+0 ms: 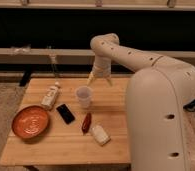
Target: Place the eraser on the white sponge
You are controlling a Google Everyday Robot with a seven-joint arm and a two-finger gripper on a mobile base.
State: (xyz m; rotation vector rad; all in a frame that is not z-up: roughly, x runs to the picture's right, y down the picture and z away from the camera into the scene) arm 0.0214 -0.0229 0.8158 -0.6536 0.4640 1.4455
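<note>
The eraser (65, 113), a small flat black slab, lies on the wooden table (111, 145) left of centre. The white sponge (99, 134), a rounded white block, lies near the front of the table, to the right of and nearer than the eraser. My gripper (99, 78) hangs over the far edge of the table, behind the cup, well away from both, with nothing seen in it. Its two pale fingers point down and stand apart.
A translucent white cup (84, 96) stands mid-table. A dark red elongated object (86, 122) lies just beside the sponge. A white labelled bottle (50, 95) lies at the left, an orange-red plate (30, 122) at the front left. My arm's large white body (161, 120) covers the right side.
</note>
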